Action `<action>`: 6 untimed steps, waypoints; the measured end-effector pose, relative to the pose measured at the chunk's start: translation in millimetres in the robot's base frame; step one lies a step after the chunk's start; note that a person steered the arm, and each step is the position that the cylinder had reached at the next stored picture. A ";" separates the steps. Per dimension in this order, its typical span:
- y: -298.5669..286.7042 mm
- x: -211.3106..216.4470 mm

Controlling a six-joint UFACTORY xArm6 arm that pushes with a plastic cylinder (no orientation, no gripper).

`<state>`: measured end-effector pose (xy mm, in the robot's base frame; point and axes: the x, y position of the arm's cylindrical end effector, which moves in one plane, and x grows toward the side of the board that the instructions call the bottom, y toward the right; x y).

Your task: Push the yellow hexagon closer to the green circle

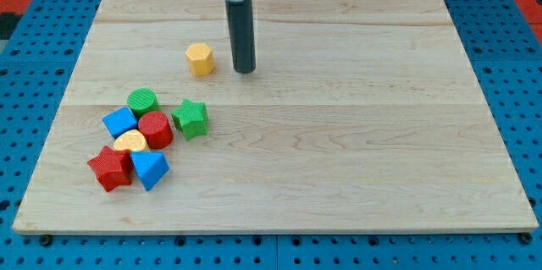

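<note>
- Yellow hexagon (200, 58) sat near the worktop's (356, 160) top, just to the view's left of my tip (245, 70), with a small gap between them.
- No pincer existed to open or close (the arm ended in a plain rod).
- Green circle (142, 101) lay below and to the left of the hexagon, at the upper edge of a cluster with the blue cube (119, 122), red cylinder (156, 129) and green star (190, 118).
- Judged step: lining up. Next, my tip probably needed to reach the hexagon's upper-right side, then push down-left.
</note>
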<state>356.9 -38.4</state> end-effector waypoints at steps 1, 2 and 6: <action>-38.0 -16.1; -70.5 -6.5; -137.5 83.2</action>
